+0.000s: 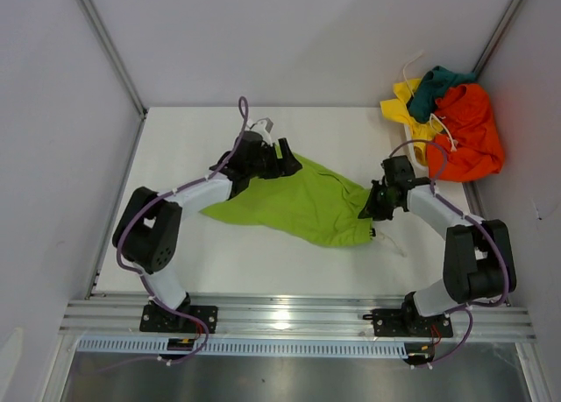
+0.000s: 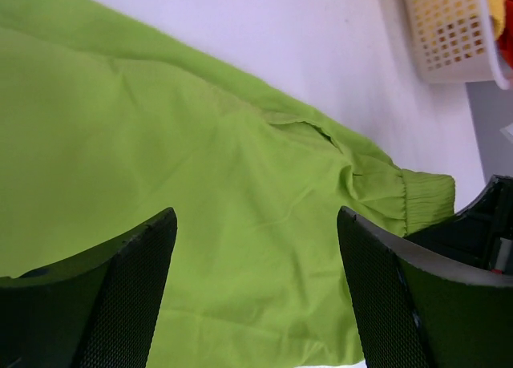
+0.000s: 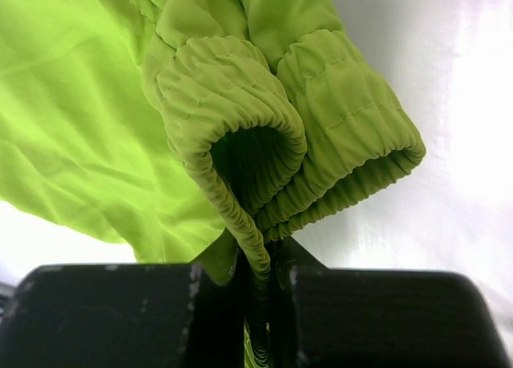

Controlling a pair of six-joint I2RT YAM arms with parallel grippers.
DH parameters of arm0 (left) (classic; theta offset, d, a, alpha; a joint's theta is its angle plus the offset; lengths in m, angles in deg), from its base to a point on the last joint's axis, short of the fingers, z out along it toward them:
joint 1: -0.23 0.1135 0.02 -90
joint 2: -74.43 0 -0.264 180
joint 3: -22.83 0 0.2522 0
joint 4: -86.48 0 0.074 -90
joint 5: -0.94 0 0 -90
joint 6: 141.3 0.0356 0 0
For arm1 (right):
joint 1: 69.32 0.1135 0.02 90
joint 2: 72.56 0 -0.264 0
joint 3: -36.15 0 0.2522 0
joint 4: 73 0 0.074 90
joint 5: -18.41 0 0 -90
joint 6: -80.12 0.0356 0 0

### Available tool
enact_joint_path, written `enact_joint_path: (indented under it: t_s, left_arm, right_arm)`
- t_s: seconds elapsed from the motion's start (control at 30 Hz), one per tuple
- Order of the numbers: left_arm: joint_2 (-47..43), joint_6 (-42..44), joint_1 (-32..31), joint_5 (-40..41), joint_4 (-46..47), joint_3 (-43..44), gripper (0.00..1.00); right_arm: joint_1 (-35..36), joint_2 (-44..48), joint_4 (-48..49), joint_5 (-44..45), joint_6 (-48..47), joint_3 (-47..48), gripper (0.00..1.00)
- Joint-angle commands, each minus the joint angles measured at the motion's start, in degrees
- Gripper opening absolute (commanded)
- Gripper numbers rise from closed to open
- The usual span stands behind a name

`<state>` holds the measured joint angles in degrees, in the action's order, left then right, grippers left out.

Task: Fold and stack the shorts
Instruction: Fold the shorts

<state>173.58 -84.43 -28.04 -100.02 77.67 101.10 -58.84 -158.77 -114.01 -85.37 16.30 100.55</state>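
The lime green shorts (image 1: 298,205) lie spread across the middle of the table. My left gripper (image 1: 285,161) is open above their far left corner; in the left wrist view its fingers (image 2: 128,288) frame green cloth (image 2: 240,224) with nothing pinched. My right gripper (image 1: 372,205) is shut on the elastic waistband (image 3: 256,248) at the shorts' right end, and the band bunches just past the jaws. Orange shorts (image 1: 473,130), yellow shorts (image 1: 405,104) and dark teal shorts (image 1: 434,87) are heaped at the far right corner.
A white mesh basket (image 2: 449,31) shows at the top right of the left wrist view. A loose white drawstring (image 1: 390,243) trails on the table near my right gripper. Grey walls close in the table on three sides.
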Motion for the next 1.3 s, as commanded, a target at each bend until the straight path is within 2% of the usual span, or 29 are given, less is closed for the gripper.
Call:
enact_joint_path:
  t_s: [0.0,0.1,0.3,0.47,0.67,0.83,0.93,1.03,1.27]
  left_arm:
    - [1.0,-3.8,-3.4,4.3,7.6,-0.2,0.83]
    - [2.3,-5.5,-5.7,7.3,9.8,-0.4,0.83]
    - [5.5,-14.8,-8.8,10.7,18.8,-2.2,0.82]
    - [8.2,-17.7,-11.5,18.2,23.1,-2.6,0.82]
    - [13.9,-20.6,-12.0,19.4,22.3,1.4,0.82]
    - [17.6,-21.4,-13.4,21.1,20.5,5.4,0.81]
    - [17.9,-22.4,-13.6,21.3,22.0,4.8,0.81]
    - [14.3,-21.5,-13.6,23.3,25.0,-0.6,0.82]
    - [6.9,-16.6,-12.7,26.3,22.0,-4.5,0.83]
  right_arm:
    - [-0.5,3.2,-8.5,6.7,-4.6,5.1,0.0]
    - [-0.9,3.7,-10.8,7.8,-5.3,7.7,0.0]
    - [-1.6,2.1,-14.9,8.4,-3.8,13.3,0.02]
    - [-1.4,1.7,-15.9,6.7,-2.7,17.2,0.01]
    - [-0.2,2.6,-18.5,6.6,-2.7,21.2,0.01]
    - [-0.1,3.2,-18.7,0.6,0.9,22.8,0.04]
    - [-1.1,3.8,-17.8,1.7,1.1,22.2,0.04]
    - [-4.1,3.2,-15.7,-0.9,0.6,20.3,0.03]
    - [-13.5,4.3,0.8,-10.2,3.4,5.1,0.0]
